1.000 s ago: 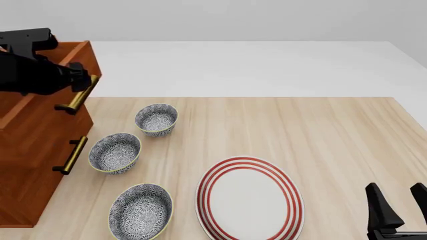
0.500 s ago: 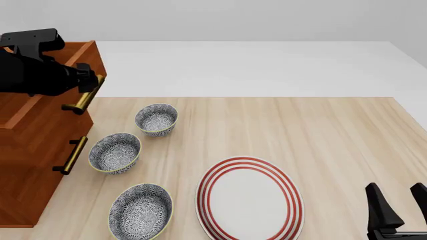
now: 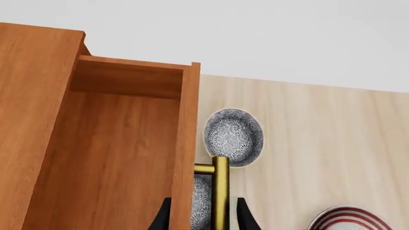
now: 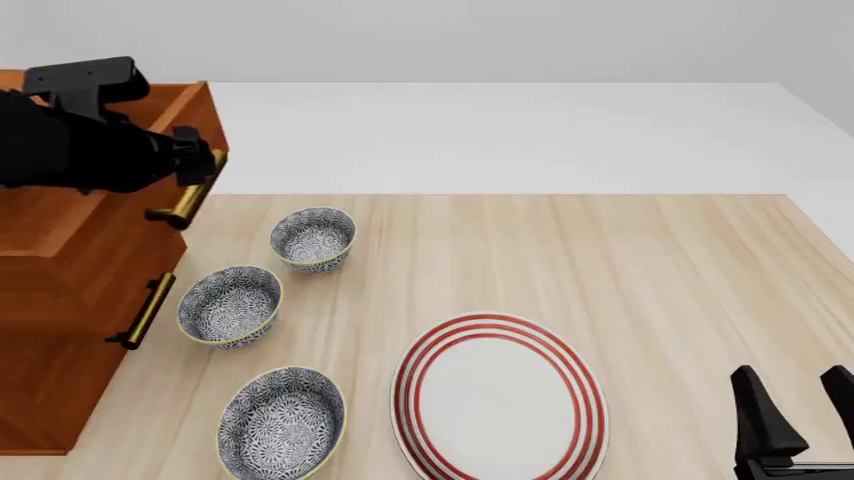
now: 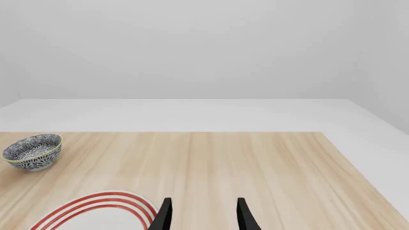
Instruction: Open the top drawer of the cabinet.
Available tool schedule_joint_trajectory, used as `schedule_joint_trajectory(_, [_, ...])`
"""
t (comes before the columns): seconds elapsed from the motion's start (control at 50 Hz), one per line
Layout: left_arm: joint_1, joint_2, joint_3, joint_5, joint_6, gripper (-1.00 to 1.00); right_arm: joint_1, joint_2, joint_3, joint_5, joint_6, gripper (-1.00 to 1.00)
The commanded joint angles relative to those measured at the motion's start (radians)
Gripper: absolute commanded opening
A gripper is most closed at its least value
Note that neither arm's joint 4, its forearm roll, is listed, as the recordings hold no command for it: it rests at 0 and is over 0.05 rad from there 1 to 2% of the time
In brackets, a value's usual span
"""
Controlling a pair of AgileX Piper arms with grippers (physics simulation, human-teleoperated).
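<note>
Left end effector [image 3: 199,218] grips top drawer [image 3: 121,148] handle [image 3: 221,191] (unmarked brass).

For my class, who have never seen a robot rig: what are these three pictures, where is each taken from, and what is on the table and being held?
These are simulator renders of two robot arms at a wooden table. One picture looks down from a fixed camera behind the arms; the other two come from cameras on each arm's wrist. The left end effector straddles the brass handle and front panel of the top drawer, which stands pulled out of the cabinet. The right end effector is open, holds nothing, and hovers near a red-ringed plate. Three patterned bowls sit beside the cabinet.
</note>
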Motion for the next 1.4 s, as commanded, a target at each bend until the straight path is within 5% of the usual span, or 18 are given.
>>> schedule_joint_trajectory(0.02, [-0.034, 0.011, 0.078, 0.019, 0.024, 1.0, 0.0, 0.0, 0.0, 0.0, 0.0, 1.0])
schedule_joint_trajectory(0.96, [-0.178, 0.011, 0.144, -0.019, -0.086, 1.0, 0.0, 0.0, 0.0, 0.0, 0.0, 1.0])
schedule_joint_trajectory(1.4, [-0.209, 0.042, 0.091, 0.018, -0.088, 1.0, 0.0, 0.0, 0.0, 0.0, 0.0, 1.0])
